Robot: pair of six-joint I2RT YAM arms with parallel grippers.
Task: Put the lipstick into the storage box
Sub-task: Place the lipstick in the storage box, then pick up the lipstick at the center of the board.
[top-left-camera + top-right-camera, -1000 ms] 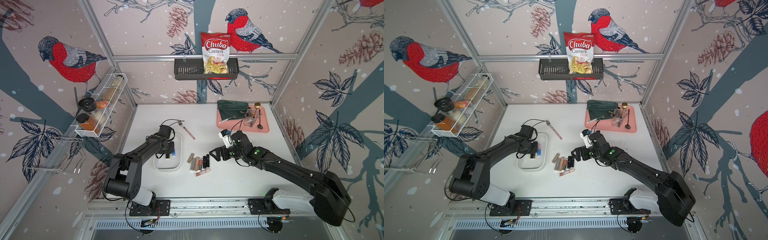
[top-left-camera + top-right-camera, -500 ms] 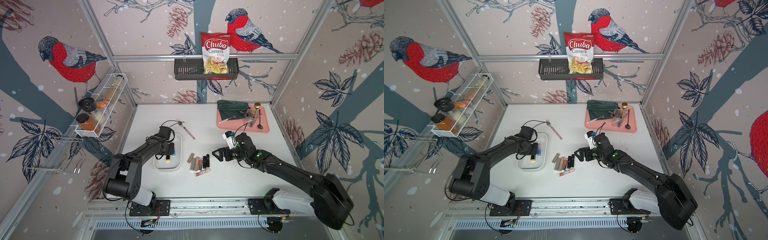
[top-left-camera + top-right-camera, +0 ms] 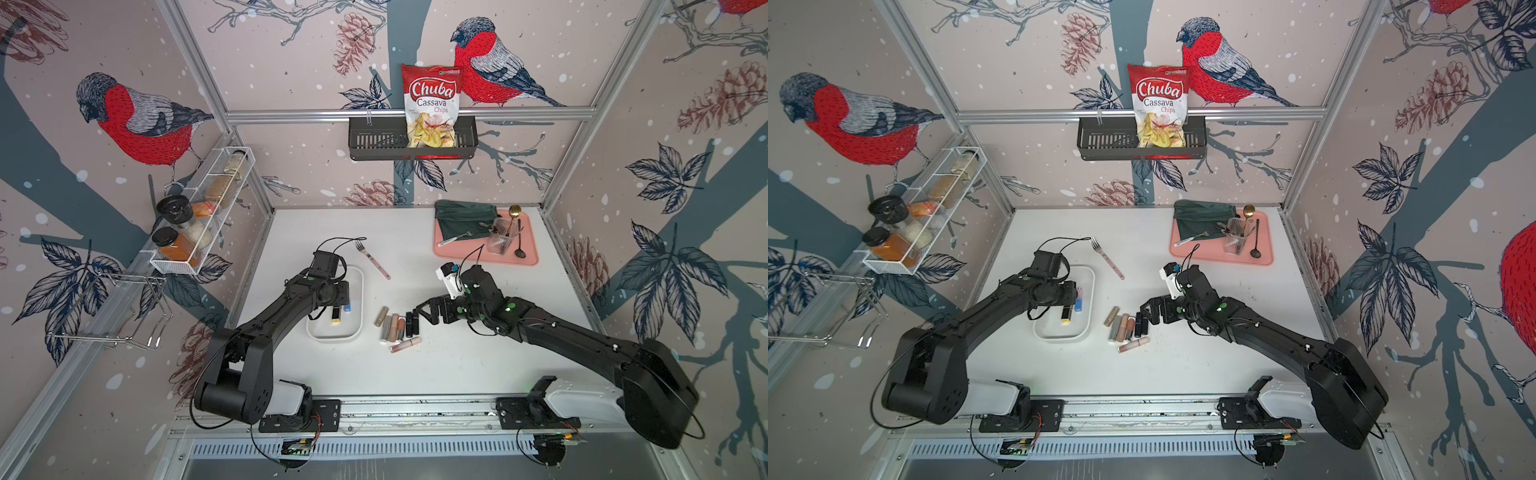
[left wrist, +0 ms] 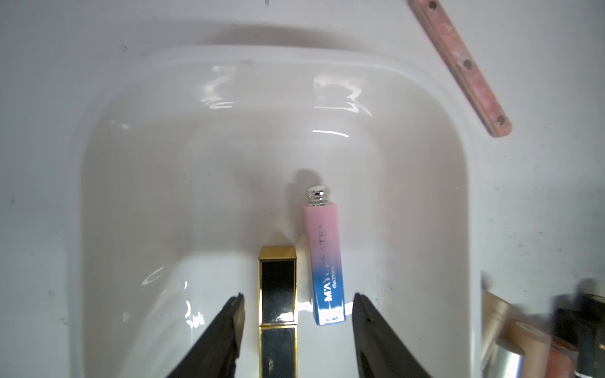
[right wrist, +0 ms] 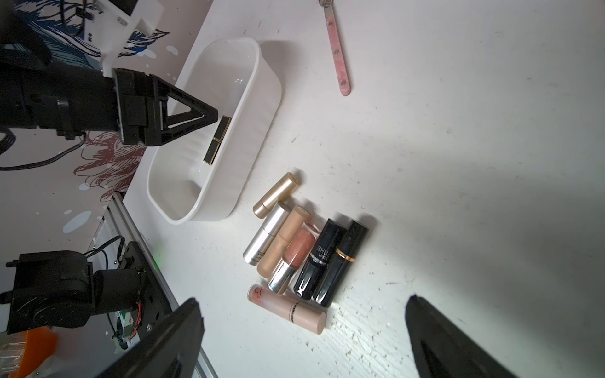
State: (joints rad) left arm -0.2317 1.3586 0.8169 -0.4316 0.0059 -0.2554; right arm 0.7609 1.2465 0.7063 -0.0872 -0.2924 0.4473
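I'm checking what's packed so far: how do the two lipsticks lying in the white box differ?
The black lipstick has gold edges; the pink lipstick fades to blue. The black lipstick is square-ended and looks thicker; the pink lipstick has a rounded silver knob. The pink lipstick carries white lettering; the black lipstick shows no such print. Both lie flat, side by side, in the white box.

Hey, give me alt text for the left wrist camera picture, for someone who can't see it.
Two lipsticks, a black-and-gold lipstick and a pink-to-blue tube, lie side by side on the floor of the white storage box, between the open fingers of the left gripper. A pink fork handle lies on the table outside the box.
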